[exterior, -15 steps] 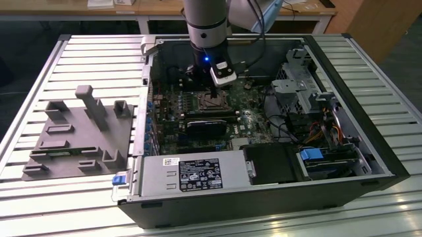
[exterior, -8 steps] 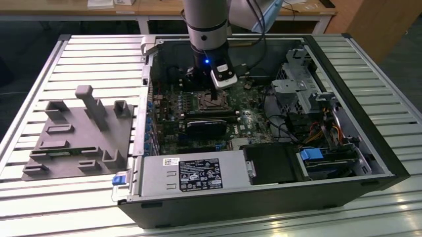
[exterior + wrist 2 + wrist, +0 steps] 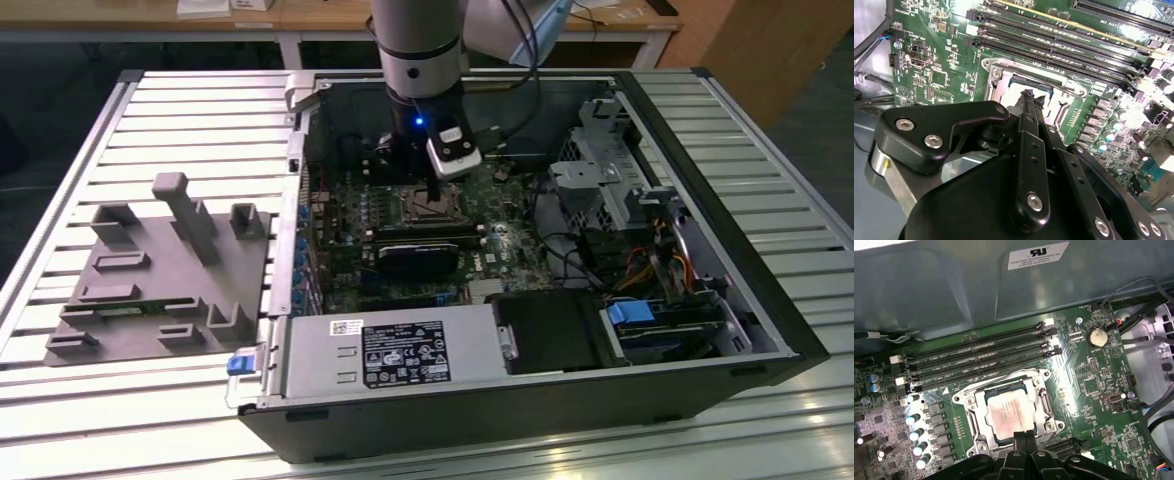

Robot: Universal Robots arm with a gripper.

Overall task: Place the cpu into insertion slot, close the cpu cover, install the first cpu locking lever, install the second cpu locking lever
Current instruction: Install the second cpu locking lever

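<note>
The cpu (image 3: 1008, 416) is seen lying flat in the insertion slot (image 3: 430, 207), grey top up. The cpu cover (image 3: 1006, 388) seems to be laid down around it, so the chip is framed by its window. Whether the locking levers are hooked cannot be told. In the exterior view the slot is found at 6 o'clock from the arm (image 3: 416, 50), right under it, inside the open computer case (image 3: 721, 200) on the table (image 3: 174, 110). A grey holder block (image 3: 147, 280) is set at 9 o'clock from the case. The jaws are pressed together with nothing seen between them, and the fingertips (image 3: 1020, 438) are held just at the cover's edge, on the side away from the long memory slots (image 3: 979, 360). Work at the socket's edge is judged to be the step in hand. It is best done slowly: the tips should be kept low and steady, the chip's top should not be bumped, and any push should be made straight so nothing gets bent.
</note>
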